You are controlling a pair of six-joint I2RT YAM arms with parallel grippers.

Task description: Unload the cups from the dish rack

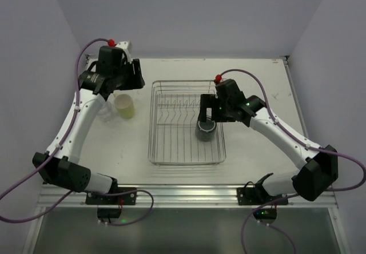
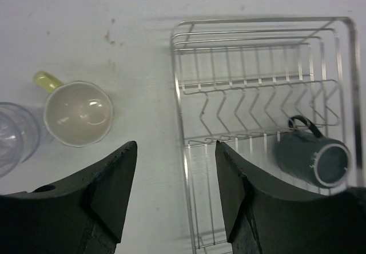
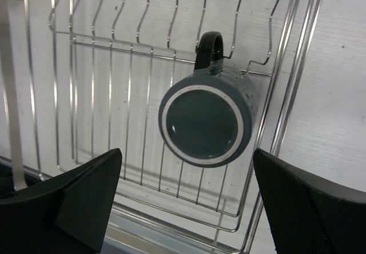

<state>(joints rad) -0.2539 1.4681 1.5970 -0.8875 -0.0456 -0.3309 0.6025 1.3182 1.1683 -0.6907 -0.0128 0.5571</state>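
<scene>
While hanging wide open over the rectangular silver wire dish rack [image 1: 152, 128], holds nothing in the right gripper [image 3: 186, 154]. Finds the dark grey round mug with a handle [image 3: 205, 122] directly below, in line between the fingers, apart from both. Stands upside down by the rack's right edge, base up toward the gripper, long axis vertical, handle toward the upright prongs. Shows the left gripper [image 2: 176, 145] partly open and empty above the white table [image 1: 257, 88], left of the rack, near the pale yellow opaque cup [image 2: 78, 114] and a clear tumbler [image 2: 17, 137].

silver wire dish rack [image 1: 186, 83]: centre | dark grey mug [image 3: 206, 122]: inside, right, base showing | pale yellow cup [image 2: 77, 114], clear tumbler [image 2: 14, 137]: left of rack
</scene>
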